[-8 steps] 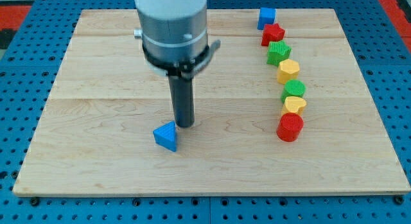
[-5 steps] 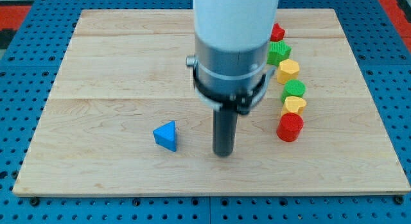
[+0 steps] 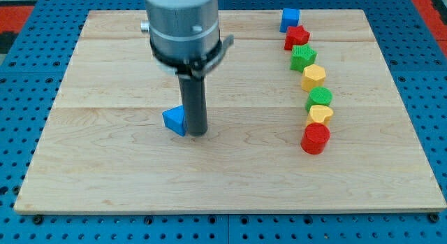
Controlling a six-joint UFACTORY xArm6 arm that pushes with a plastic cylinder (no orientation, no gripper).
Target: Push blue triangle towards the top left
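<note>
The blue triangle (image 3: 174, 120) lies on the wooden board (image 3: 105, 167), left of the board's middle. My tip (image 3: 196, 134) stands right against the triangle's right side, touching it. The rod hides the triangle's right edge. The arm's grey body rises above it toward the view's top.
A curved column of blocks runs down the view's right: a blue cube (image 3: 290, 19), a red block (image 3: 296, 37), a green block (image 3: 303, 56), a yellow block (image 3: 313, 76), a green block (image 3: 319, 98), a yellow block (image 3: 320, 114) and a red cylinder (image 3: 315, 138).
My tip swung right and below the triangle, then came back left against its right side. The blue triangle has moved up and slightly left.
</note>
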